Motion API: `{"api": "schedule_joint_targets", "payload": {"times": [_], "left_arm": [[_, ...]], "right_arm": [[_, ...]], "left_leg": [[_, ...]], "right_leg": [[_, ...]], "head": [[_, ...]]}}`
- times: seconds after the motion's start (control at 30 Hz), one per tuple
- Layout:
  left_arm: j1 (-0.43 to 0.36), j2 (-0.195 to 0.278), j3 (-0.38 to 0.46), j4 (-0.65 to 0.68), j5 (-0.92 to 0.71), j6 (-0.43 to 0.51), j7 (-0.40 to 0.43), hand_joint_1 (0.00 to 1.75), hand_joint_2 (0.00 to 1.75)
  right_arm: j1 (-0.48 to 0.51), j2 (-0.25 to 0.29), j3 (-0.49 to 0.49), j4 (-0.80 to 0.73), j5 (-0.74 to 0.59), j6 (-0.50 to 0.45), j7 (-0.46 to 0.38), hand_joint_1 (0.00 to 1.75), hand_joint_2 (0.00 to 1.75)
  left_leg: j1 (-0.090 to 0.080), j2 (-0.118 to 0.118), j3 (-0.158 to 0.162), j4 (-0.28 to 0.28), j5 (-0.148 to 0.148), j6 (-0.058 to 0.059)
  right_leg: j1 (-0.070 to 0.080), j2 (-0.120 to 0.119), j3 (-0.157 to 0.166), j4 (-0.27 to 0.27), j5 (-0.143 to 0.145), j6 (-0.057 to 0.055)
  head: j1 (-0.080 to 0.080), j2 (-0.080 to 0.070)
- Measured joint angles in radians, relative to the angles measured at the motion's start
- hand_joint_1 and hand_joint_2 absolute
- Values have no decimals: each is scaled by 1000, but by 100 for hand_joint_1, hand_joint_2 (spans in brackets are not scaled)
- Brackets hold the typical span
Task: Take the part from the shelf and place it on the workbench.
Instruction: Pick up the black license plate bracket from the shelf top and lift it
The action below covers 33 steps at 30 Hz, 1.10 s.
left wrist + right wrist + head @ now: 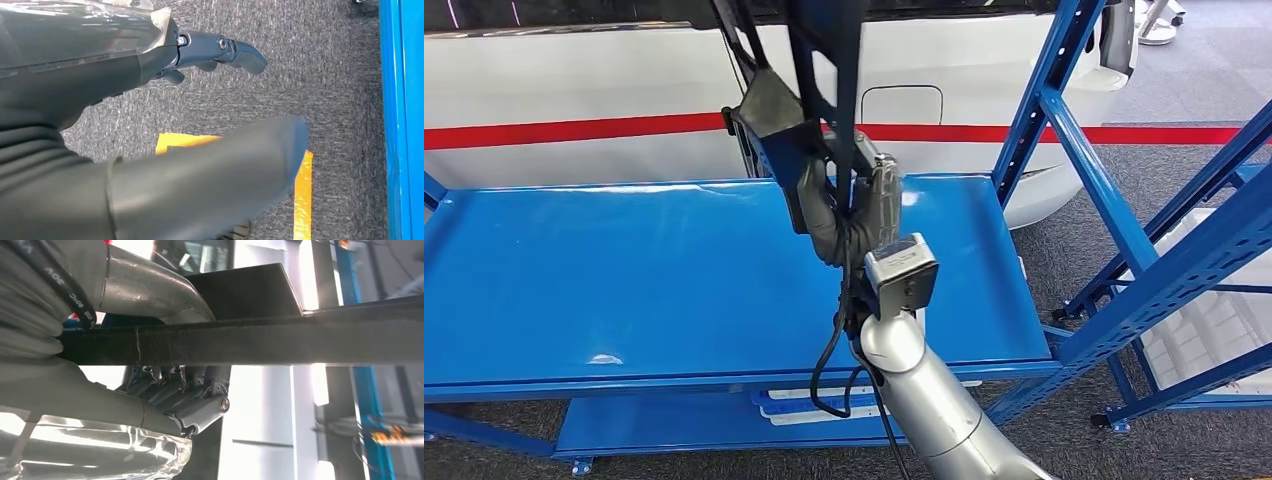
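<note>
- Left hand (pixel 150 150) — seen from its wrist camera, it hangs over grey carpet (pixel 325 75) with a yellow floor marking (pixel 303 200), holding nothing; a dark finger reaches out straight and apart from the thick thumb, so the hand looks open
- Blue table (pixel 604 280) — its broad flat top runs from the far left to right of centre, with a white vehicle body with a red stripe (pixel 574 130) behind it
- Part (pixel 769 115) — a dark, angular metal piece with long black bars rising out of the top of the head view; it hangs above the middle of the table, apart from the surface
- Right hand (pixel 849 215) — fingers wrapped and clamped on the part; the right wrist view shows a dark bar (pixel 260 342) running between thumb and curled fingers
- Judgement: the step in hand is raising and turning the part; keep the fingers clamped on it, since the tall bars could tip
- Blue shelf frame (pixel 1124 230) stands at the right — keep the bars away from its struts
</note>
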Motion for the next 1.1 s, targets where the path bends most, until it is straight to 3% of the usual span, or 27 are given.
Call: {"api": "schedule_joint_targets", "payload": {"times": [0.57, 0.73, 0.9, 1.0, 1.03, 1.1], "left_arm": [[-7, 0, 10, 0, 10, -1, 3, 0, 175], [-4, 0, 10, 0, 2, -9, 2, 0, 175], [-1, 0, 10, 0, 1, -17, 8, 0, 175], [-2, -1, 10, 0, 0, -21, 4, 0, 175], [-2, -2, 10, 0, -1, -23, 2, 0, 175], [-2, -3, 10, 0, -4, -29, -3, 0, 175]], "right_arm": [[17, -90, -9, -135, -50, 90, -14, 175, 175], [60, -124, 15, -163, -62, 102, -20, 175, 175], [90, -160, 34, -180, -68, 101, -37, 175, 175], [91, -174, 36, -192, -69, 99, -37, 175, 175], [91, -179, 37, -197, -69, 97, -37, 175, 175], [94, -193, 39, -205, -69, 89, -35, 175, 175]], "left_leg": [[1, 0, 0, 0, 0, 0], [1, 0, 0, 0, 0, 0], [-3, 0, -3, 7, -3, 11], [0, 2, 2, -12, 16, 28], [4, 4, 5, -23, 26, 35], [8, 9, 6, -34, 36, 41]], "right_leg": [[1, 0, 0, 0, 0, 0], [0, 0, 0, 0, 0, 0], [-7, 0, 0, -3, 5, 8], [-5, -1, -5, -4, 7, 19], [-4, -3, -15, 14, -3, 21], [-7, -7, -62, 110, -47, 19]], "head": [[0, 0], [0, 0], [-1, 0], [-1, 0], [0, 0], [3, 0]]}}
